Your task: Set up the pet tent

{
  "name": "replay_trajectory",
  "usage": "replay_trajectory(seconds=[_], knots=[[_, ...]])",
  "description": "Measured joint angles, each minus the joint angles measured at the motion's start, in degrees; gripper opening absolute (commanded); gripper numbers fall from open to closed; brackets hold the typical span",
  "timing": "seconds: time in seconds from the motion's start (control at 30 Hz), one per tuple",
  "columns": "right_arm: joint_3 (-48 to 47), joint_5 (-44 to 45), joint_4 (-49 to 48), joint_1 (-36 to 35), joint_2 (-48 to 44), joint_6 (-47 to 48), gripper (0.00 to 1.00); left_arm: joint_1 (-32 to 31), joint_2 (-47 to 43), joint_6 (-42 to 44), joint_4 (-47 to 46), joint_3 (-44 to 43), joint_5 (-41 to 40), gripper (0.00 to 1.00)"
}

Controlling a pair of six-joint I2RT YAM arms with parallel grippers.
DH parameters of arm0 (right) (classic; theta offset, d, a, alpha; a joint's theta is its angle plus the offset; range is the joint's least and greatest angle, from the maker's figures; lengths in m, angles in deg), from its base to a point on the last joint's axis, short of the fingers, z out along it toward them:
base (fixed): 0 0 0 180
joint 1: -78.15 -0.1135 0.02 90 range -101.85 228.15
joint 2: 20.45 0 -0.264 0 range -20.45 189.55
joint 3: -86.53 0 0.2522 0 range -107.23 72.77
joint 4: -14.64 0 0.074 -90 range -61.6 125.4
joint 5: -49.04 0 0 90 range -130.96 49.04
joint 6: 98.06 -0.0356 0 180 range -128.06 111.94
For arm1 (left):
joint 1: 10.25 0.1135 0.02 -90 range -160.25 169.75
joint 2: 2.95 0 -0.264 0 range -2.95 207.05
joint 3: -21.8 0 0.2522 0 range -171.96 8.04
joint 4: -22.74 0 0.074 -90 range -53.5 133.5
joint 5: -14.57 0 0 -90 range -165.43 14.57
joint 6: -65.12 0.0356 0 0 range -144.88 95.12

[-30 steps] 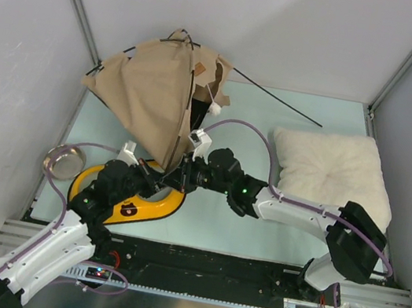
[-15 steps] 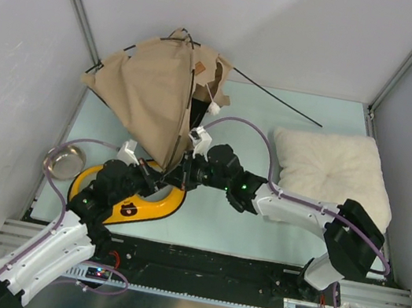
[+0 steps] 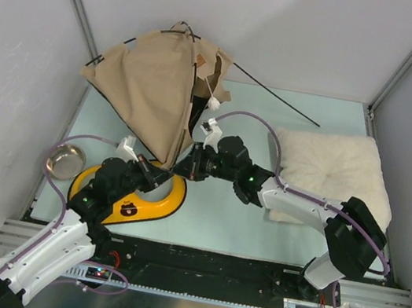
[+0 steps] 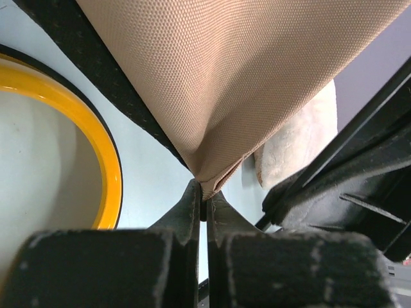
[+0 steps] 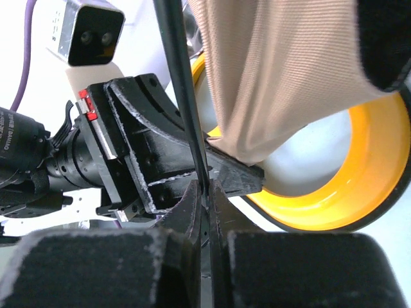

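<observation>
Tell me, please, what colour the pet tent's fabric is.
The fabric is tan, clearest in the left wrist view.

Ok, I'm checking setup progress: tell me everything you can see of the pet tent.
The pet tent is a tan woven-fabric teepee on thin black poles, tilted, far left on the table. A white pom-pom hangs by its opening; one pole juts right. The left gripper pinches its lower fabric corner, the right gripper clamps another pole.

The tent (image 3: 149,92) stands at the back left of the table (image 3: 226,221). Its near corner hangs over the feeder (image 3: 153,207), which lies in front of it. A bowl (image 3: 65,161) sits just left of the feeder. The pillow (image 3: 330,172) lies on the right. A pole (image 3: 276,95) sticks out from the tent, behind the pillow.
</observation>
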Motion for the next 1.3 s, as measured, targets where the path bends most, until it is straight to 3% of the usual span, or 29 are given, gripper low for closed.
replay_trajectory(seconds=[0.73,1.3], knots=[[-5.9,-3.4,-1.0,2.1,4.2,-0.2,0.00,0.0,4.3,4.0,-2.5,-0.8,-1.8,0.00],[-9.7,1.7,-1.2,2.1,8.7,2.0,0.00,-0.1,4.2,4.0,-2.8,-0.7,-3.3,0.00]])
